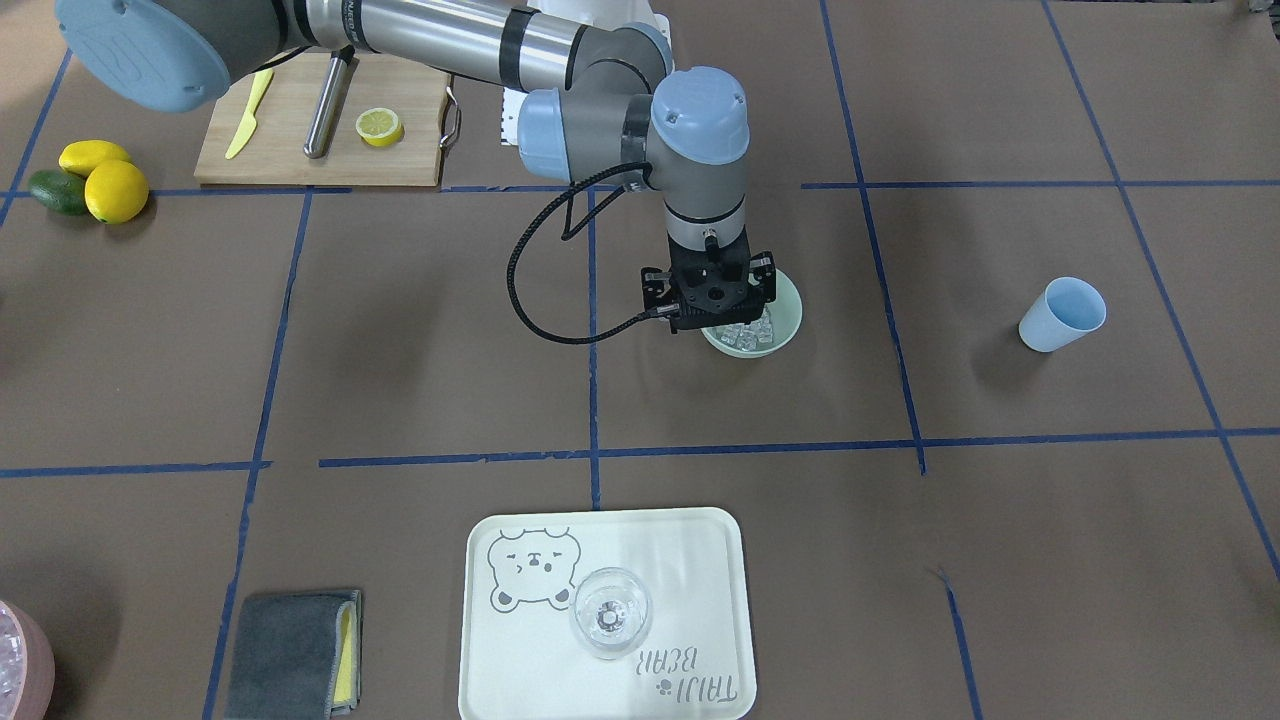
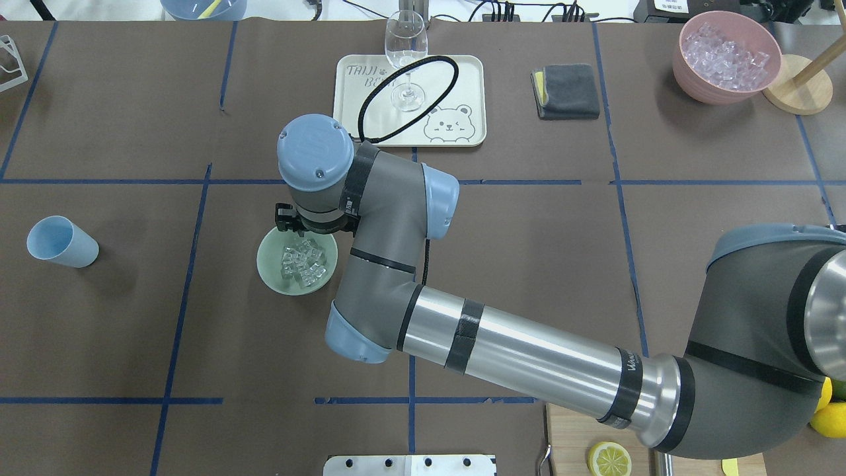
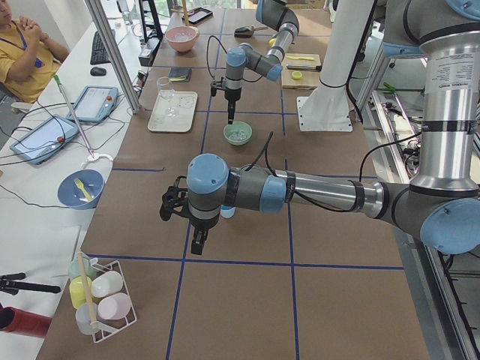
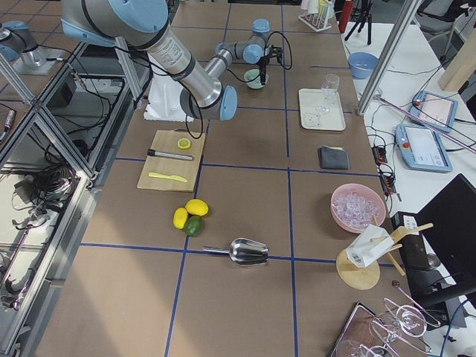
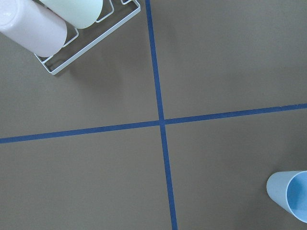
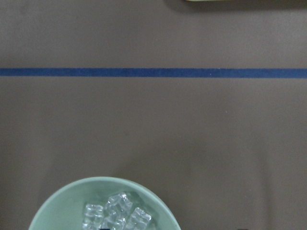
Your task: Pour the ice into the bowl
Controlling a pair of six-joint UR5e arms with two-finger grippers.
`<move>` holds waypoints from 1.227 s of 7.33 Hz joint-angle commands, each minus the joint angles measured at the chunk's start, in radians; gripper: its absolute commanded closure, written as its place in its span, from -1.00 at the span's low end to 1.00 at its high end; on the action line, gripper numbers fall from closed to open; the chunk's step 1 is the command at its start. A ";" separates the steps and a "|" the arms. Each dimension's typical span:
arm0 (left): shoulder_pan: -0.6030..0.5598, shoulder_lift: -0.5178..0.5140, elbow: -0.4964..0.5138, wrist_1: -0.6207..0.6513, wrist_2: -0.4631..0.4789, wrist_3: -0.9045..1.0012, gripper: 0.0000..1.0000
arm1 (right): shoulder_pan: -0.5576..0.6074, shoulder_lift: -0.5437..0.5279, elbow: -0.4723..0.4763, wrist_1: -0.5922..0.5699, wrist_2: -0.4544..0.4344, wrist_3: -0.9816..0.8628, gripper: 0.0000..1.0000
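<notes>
Right gripper (image 1: 712, 305) is hung over the bowl's (image 2: 264, 261) 12 o'clock rim, overhead view. Ice (image 2: 303, 262) is seen inside. Claw spread is wide.

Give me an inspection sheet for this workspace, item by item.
Surface: brown table gridded with blue tape; no spills seen.
Job's things: clear ice cubes lie in the round pale mint-green bowl; light blue plastic cup stands upright, apart.
Clutter: white bear-print tray with clear wine glass; grey cloth; pink bowl of ice; wooden cutting board with half lemon.
Hands: right hand hangs over the bowl; left hand hovers near the cup; right is open; left, open or shut cannot be told.
Cables: black cable loops off the right wrist.
Surroundings: seated operator beside the table.
</notes>
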 commanded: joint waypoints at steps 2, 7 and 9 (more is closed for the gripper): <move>0.001 -0.001 0.002 -0.004 0.001 0.000 -1.00 | -0.020 -0.003 -0.025 0.001 0.000 -0.005 -0.06; 0.001 0.001 0.003 -0.002 0.006 0.000 -1.00 | -0.026 -0.005 -0.011 0.010 0.008 0.014 1.00; 0.001 0.001 0.008 -0.004 0.004 0.001 -1.00 | 0.011 -0.046 0.066 -0.017 0.017 -0.003 1.00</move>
